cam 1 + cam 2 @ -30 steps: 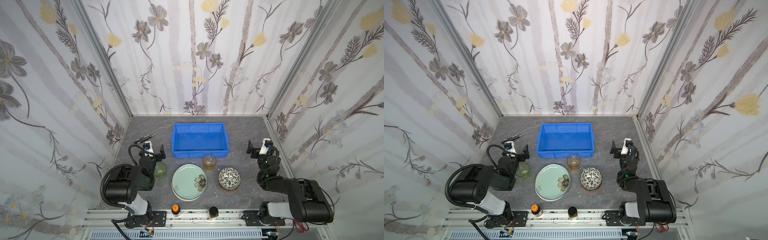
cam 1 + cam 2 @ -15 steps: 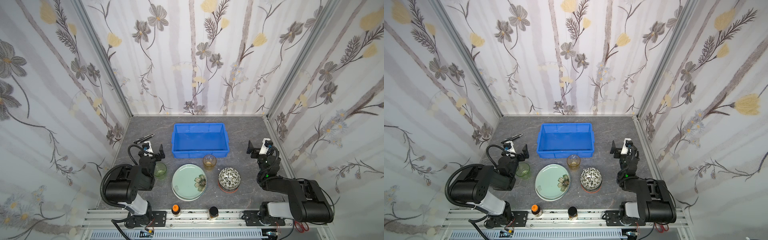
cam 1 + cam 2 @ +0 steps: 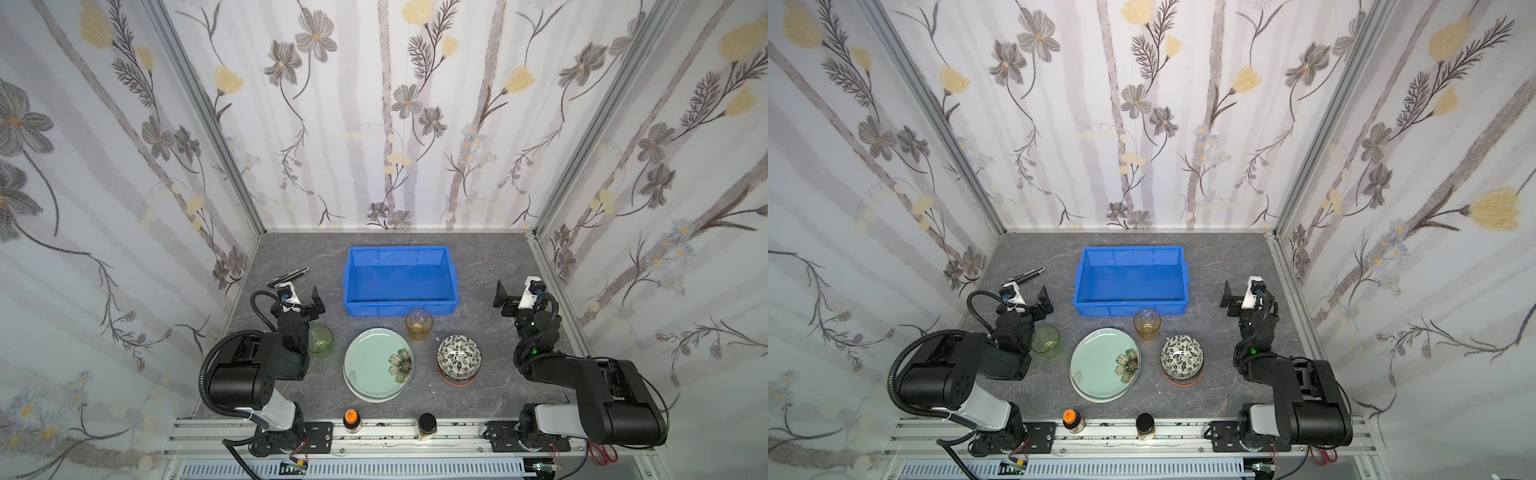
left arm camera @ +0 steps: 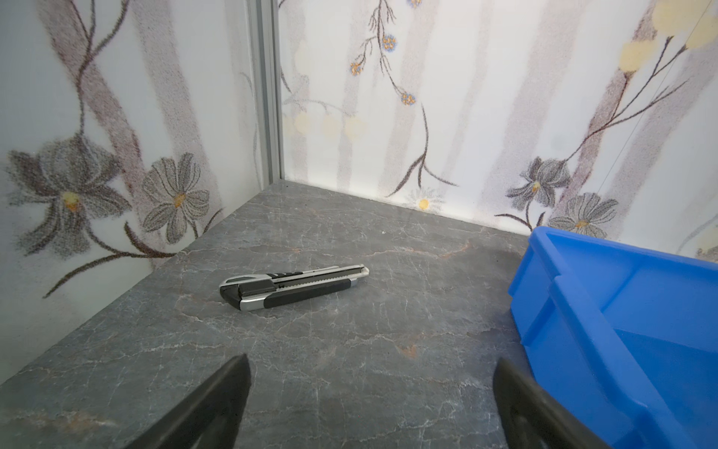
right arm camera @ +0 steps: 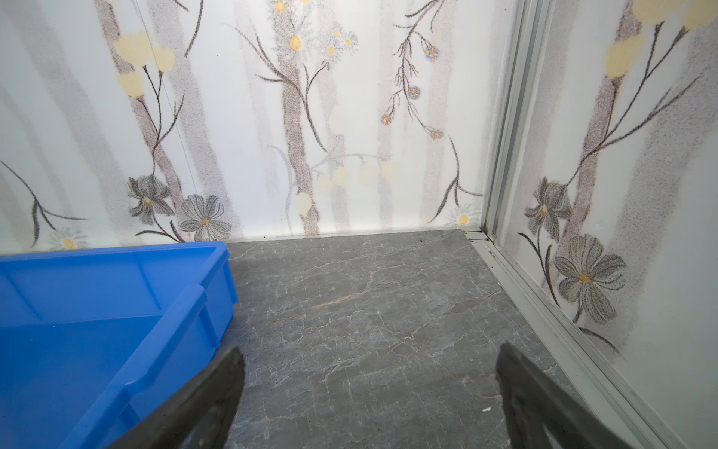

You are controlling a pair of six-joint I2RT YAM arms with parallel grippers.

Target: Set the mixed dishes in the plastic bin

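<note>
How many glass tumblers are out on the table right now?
2. The green tumbler stands left of the plate stack. The amber tumbler stands just in front of the blue bin. Another could be hidden under the left arm.

Bright blue plastic bin (image 3: 401, 306), empty, rim up, at the back middle. Just before its near wall, amber tumbler (image 3: 419, 325), upright. Nearer still: pale green flowered plate (image 3: 374, 361) topping a plate stack (image 3: 371, 397), leaf-patterned bowl (image 3: 459, 357) at its right (orange edge beneath), green tumbler (image 3: 321, 341) upright at left.
</note>
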